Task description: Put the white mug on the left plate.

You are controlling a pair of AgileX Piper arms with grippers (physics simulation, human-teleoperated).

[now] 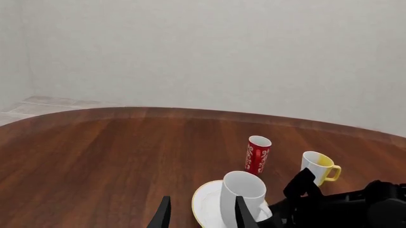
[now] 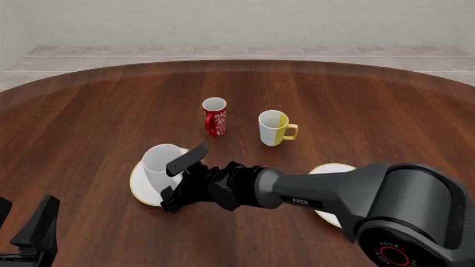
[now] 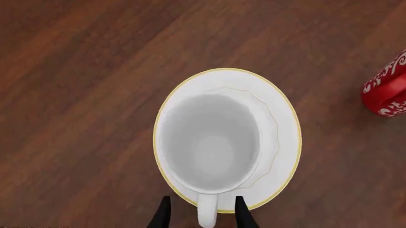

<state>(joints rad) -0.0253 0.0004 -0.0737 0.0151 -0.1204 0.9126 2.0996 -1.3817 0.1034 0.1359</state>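
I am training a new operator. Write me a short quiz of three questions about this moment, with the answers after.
1. True or false: the white mug stands upright on the left plate.
2. Choose one. The right tool is: A) open, with one finger on each side of the mug's handle; B) shut on the rim of the mug; C) far from the mug, over bare table.
3. Fill in: in the front view, the short mug to the right of the red cup has a ____ handle.

Key: 1 true; 2 A; 3 yellow.
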